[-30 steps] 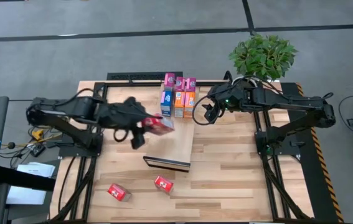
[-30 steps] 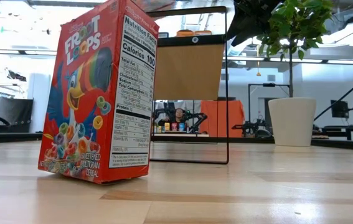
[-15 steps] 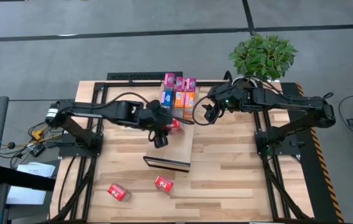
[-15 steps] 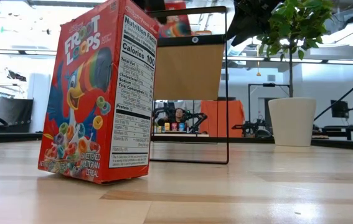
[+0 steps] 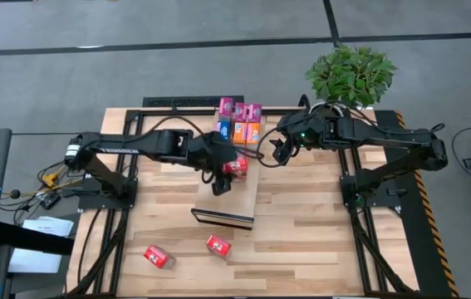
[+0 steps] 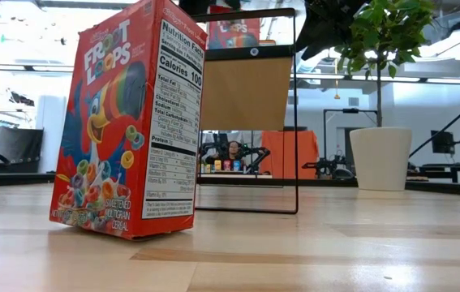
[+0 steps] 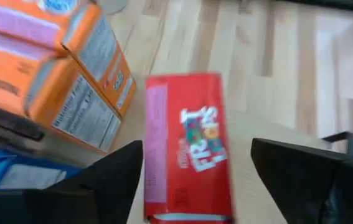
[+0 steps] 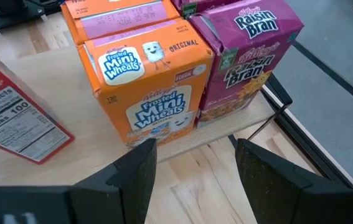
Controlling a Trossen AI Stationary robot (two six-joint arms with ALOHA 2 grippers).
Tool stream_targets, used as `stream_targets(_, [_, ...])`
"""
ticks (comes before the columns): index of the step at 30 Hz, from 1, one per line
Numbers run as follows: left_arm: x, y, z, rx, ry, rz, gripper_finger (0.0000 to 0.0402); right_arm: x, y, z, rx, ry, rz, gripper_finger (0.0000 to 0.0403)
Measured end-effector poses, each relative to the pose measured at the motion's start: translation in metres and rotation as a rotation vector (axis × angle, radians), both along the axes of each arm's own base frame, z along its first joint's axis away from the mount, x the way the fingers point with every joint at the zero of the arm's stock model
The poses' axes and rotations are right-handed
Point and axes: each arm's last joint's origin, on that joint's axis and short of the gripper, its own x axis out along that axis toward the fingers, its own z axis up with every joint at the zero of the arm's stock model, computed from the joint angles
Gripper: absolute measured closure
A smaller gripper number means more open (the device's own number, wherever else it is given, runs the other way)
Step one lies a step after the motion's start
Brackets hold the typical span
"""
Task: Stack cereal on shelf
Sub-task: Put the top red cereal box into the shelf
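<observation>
Now the left gripper hangs over the shelf, fingers spread either side of a red cereal box, not clamping it. Nearby, the right gripper waits, released, beside the orange boxes.

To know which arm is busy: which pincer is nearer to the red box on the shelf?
Left. The left pincer is directly at the red box on the shelf; the right pincer waits beside the orange boxes.

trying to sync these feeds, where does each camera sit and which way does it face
High: overhead, straight down on shelf; both arms show.
Low: table height, level past a Froot Loops box; no arm clearly shows.
Left wrist: over the red box between open left gripper fingers.
Right wrist: open right gripper faces the Mini Wheats box.
Wrists share orange boxes.
</observation>
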Motion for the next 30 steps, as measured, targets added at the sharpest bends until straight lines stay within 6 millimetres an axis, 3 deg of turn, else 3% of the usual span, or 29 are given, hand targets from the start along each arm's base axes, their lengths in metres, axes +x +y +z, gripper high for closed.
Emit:
stream_targets(7, [-0.016, 0.000, 0.045, -0.001, -0.013, -0.019, 0.0109, 0.000, 0.000, 0.000, 0.002, -0.002, -0.002, 0.0158])
stream_targets(11, [-0.034, -0.003, 0.053, 0.004, 0.109, -0.005, 0.0155, 0.000, 0.000, 0.000, 0.005, -0.003, -0.004, 0.0158])
stream_targets(15, [-0.043, -0.008, 0.041, 0.042, 0.225, 0.054, 0.0256, 0.000, 0.000, 0.000, 0.005, -0.003, -0.004, 0.0158])
stream_targets(19, [-0.036, -0.011, 0.018, 0.070, 0.264, 0.075, 0.0374, 0.000, 0.000, 0.000, 0.005, -0.003, -0.004, 0.0158])
stream_targets(20, [-0.033, -0.011, 0.011, 0.071, 0.262, 0.077, 0.0386, 0.000, 0.000, 0.000, 0.005, -0.004, -0.004, 0.0158])
stream_targets(25, [-0.021, -0.013, -0.020, 0.058, 0.239, 0.069, 0.0383, 0.000, 0.000, 0.000, 0.005, -0.003, -0.004, 0.0158])
stream_targets(30, [-0.015, -0.015, -0.036, 0.011, 0.214, 0.057, 0.0396, 0.000, 0.000, 0.000, 0.005, 0.000, -0.004, 0.0158])
